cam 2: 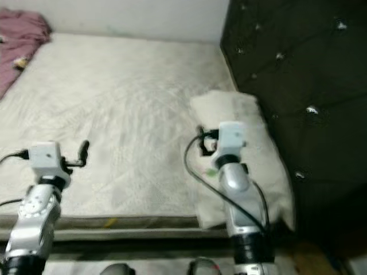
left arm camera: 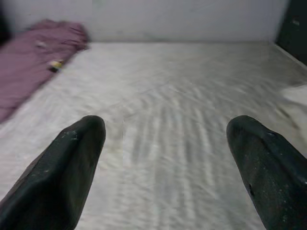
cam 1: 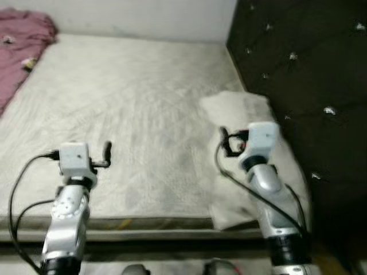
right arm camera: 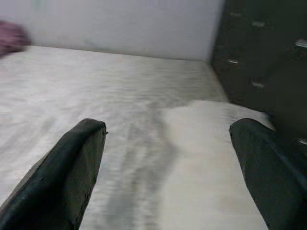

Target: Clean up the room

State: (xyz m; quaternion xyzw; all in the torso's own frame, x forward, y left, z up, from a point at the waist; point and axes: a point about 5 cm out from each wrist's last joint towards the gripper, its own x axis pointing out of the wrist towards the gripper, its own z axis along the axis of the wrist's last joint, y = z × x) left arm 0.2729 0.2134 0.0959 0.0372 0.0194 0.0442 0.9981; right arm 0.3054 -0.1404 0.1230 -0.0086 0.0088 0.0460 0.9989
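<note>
A cream mattress (cam 1: 132,97) stretches ahead of me, its sheet bare and lightly wrinkled. A crumpled pink blanket (cam 1: 23,34) lies at its far left corner with a small yellowish item (cam 1: 27,63) on it. A white pillow (cam 1: 235,106) rests along the right side against the dark headboard. My left gripper (left arm camera: 165,125) is open, held over the near left part of the mattress with nothing between its fingers. My right gripper (right arm camera: 168,127) is also open, hovering over the pillow's near left edge and holding nothing.
A dark tufted headboard (cam 1: 309,69) walls off the right side. A white wall (cam 1: 143,17) runs behind the bed. The mattress's front edge (cam 1: 149,220) lies just below my wrists, with the bed frame under it.
</note>
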